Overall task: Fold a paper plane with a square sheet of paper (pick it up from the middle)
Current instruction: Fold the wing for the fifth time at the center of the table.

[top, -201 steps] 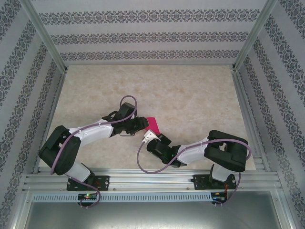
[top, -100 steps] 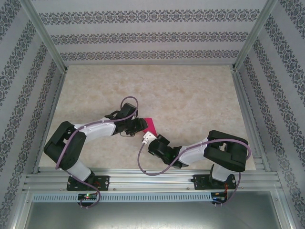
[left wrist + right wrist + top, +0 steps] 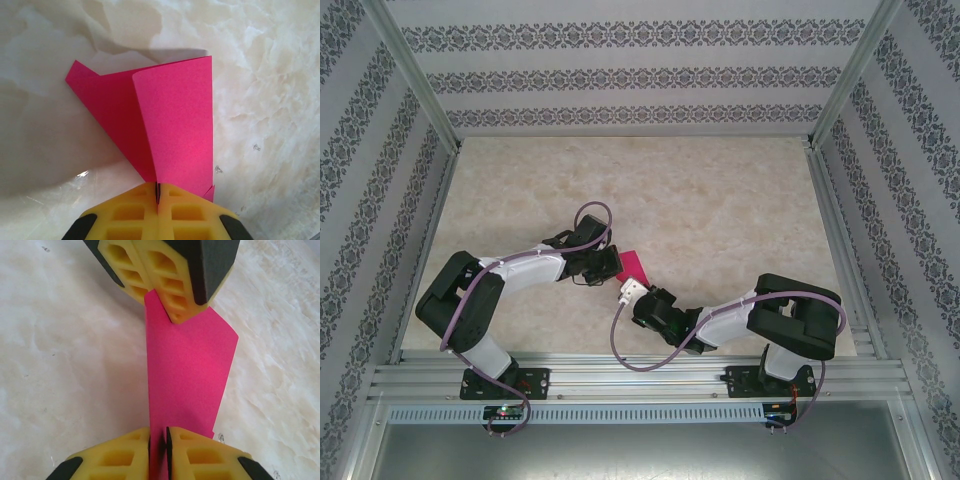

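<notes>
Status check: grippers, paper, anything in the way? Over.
Left gripper shut on pink paper. Right gripper straddling its opposite end, grip unclear. Paper part-folded. No obstruction seen.

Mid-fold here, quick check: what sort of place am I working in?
Probably a purpose-built robot test cell rather than a home: grey-patterned wallpaper wall panels mounted on a bare aluminium-extrusion frame enclose a beige marble-look tabletop.

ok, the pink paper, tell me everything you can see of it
The pink paper is thin, plain magenta, partly folded: overlapping layers fan out from a narrow end. It spans between both arms over the marbled table. The left gripper is shut on that narrow end; the right gripper flanks the opposite edge, jaws barely apart.
</notes>
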You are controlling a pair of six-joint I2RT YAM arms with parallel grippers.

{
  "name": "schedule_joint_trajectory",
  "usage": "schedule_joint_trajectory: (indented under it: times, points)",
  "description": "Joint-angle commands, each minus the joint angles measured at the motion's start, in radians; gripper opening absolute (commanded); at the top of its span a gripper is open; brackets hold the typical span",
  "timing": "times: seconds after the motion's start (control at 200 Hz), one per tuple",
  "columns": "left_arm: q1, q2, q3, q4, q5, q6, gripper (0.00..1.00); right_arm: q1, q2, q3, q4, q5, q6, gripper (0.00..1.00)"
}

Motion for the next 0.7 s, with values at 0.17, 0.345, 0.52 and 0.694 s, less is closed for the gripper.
schedule_joint_trajectory:
  times: [0.17,0.345,0.52,0.694]
  points:
    - [0.011,-0.006,0.028,-0.044,-0.002,0.015,0.01,-0.003,0.033,0.014,0.01,0.033,-0.018,0.13]
    - [0.012,-0.014,0.024,-0.05,-0.006,0.016,0.01,-0.004,0.03,0.013,0.013,0.049,-0.011,0.1]
    - [0.012,-0.011,0.022,-0.049,-0.003,0.014,0.01,-0.003,0.017,0.023,-0.002,0.007,0.011,0.1]
    - [0.012,-0.027,0.017,-0.053,-0.007,0.016,0.09,-0.011,0.031,0.036,-0.023,-0.029,0.042,0.01]
